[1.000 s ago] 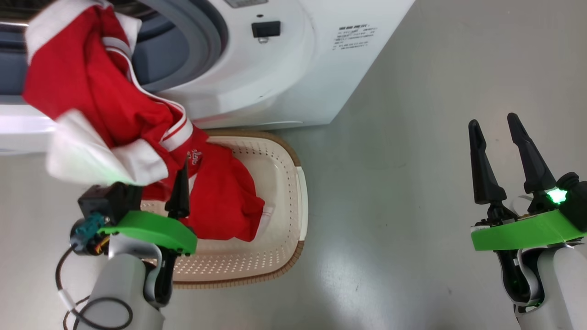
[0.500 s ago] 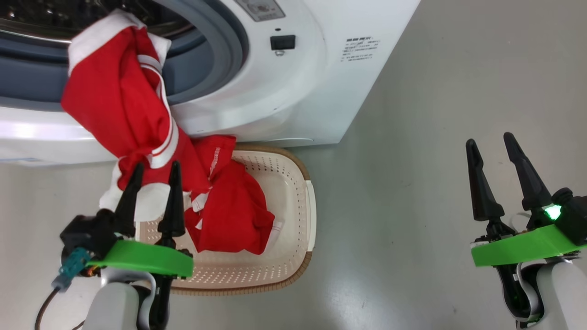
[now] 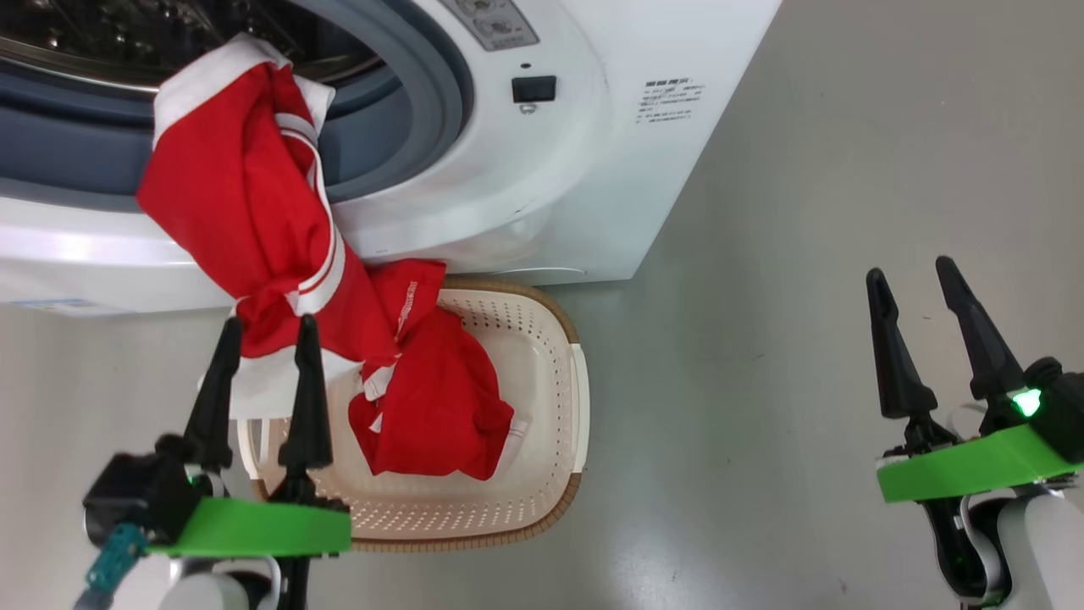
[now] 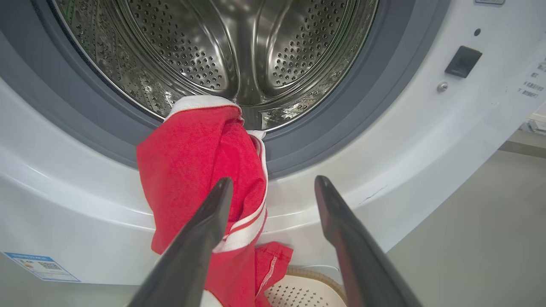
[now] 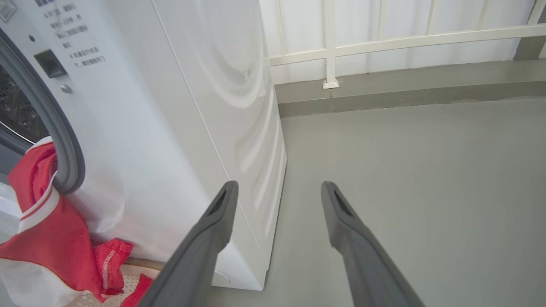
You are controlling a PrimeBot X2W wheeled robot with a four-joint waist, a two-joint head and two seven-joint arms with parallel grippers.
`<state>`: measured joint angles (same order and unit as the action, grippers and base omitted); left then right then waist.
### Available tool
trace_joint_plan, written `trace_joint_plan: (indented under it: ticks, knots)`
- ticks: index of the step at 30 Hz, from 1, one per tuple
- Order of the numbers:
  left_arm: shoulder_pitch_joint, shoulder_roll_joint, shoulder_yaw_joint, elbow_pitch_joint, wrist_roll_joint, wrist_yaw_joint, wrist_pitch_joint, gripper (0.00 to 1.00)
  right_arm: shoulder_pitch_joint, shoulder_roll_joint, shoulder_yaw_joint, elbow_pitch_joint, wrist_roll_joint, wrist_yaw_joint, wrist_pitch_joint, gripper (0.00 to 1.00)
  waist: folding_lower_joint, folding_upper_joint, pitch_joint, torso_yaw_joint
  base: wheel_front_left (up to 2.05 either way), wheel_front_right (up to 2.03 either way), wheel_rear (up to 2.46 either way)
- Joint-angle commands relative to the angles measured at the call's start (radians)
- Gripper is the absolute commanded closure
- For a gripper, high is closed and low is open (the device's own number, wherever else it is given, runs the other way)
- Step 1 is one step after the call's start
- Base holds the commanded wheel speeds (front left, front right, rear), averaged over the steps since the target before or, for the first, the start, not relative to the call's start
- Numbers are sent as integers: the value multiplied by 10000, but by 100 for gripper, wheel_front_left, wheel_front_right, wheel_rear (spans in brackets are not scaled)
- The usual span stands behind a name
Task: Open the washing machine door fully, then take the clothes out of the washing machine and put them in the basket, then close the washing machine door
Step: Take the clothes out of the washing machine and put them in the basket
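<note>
Both empty, wide open: left gripper (image 3: 268, 322) by clothes (image 3: 246, 212), right gripper (image 3: 909, 268) aside. Unloading: clothes draped from washing machine (image 3: 550, 169) into basket (image 3: 578, 398); next, regrasp, pull clear.

**Clearance about the washing machine (image 3: 550, 195).** The drum mouth (image 4: 239, 51) is free across its upper and side arcs. Its lower lip is crossed by a red garment (image 3: 254, 212), draped over the gasket (image 4: 341, 98) and down the machine's front into the basket (image 3: 559, 407), which sits on the floor against the machine's base. Red fabric fills the basket's machine-side half; the far end is bare. The left gripper (image 3: 268, 322), jaws apart, stands just before the draped garment. Right of the machine the grey floor (image 3: 804, 212) lies open to the railed wall (image 5: 384, 42); the right gripper (image 3: 909, 269), jaws apart, hangs there, well apart from the machine.
</note>
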<state>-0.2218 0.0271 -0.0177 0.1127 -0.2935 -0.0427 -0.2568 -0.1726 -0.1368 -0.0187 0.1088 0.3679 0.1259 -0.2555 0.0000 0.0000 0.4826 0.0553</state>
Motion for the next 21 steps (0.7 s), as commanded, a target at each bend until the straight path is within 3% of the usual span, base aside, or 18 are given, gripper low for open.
trace_joint_plan:
  ticks: [1,10,21]
  knots:
    - [271,231,317,-317,133,71,-49,0,255,-102,182,-233,-83,48,-63,0,0,0,-2,-14,0,0,0]
    - [577,231,164,-776,238,426,-49,0,267,-69,87,-286,-102,48,-63,0,0,0,56,0,0,0,0]
    - [-336,231,95,-174,319,513,-49,0,119,-48,116,-290,-94,48,-63,0,0,0,251,-20,0,0,0]
